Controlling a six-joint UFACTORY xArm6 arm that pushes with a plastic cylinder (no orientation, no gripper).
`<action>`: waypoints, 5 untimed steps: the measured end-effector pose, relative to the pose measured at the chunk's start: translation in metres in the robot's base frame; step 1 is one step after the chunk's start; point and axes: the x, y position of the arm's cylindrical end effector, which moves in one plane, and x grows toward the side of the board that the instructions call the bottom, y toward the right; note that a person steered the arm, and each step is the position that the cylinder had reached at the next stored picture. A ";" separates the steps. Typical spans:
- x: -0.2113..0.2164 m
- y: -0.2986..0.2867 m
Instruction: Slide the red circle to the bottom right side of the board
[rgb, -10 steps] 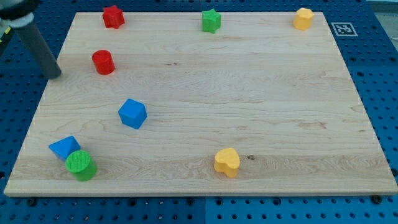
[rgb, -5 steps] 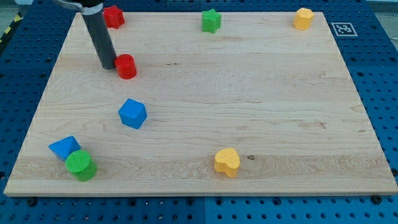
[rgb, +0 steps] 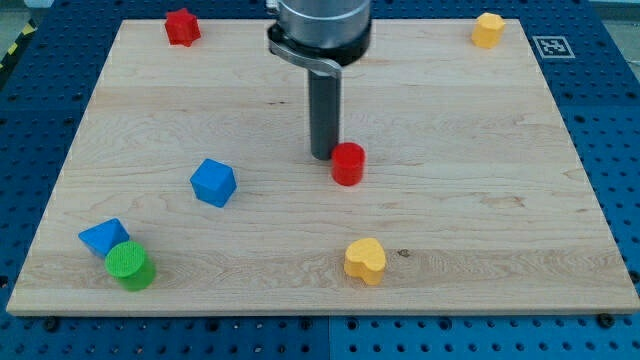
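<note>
The red circle (rgb: 348, 164), a short red cylinder, stands near the middle of the wooden board (rgb: 470, 190). My tip (rgb: 323, 155) touches its upper left side. The dark rod rises straight up from there to the arm's head at the view's top, which hides the green star seen earlier.
A red star (rgb: 181, 26) sits at the top left and a yellow block (rgb: 488, 30) at the top right. A blue block (rgb: 213, 182) lies left of centre. A blue triangle (rgb: 103, 237) and a green cylinder (rgb: 130, 266) touch at the bottom left. A yellow heart (rgb: 365, 261) sits at the bottom centre.
My tip has swept from the board's left edge to the right and down, pushing the red circle from the upper left to near the board's middle. The arm now covers the green star.
</note>
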 end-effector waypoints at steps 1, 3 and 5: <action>0.029 0.024; 0.066 0.060; 0.074 0.113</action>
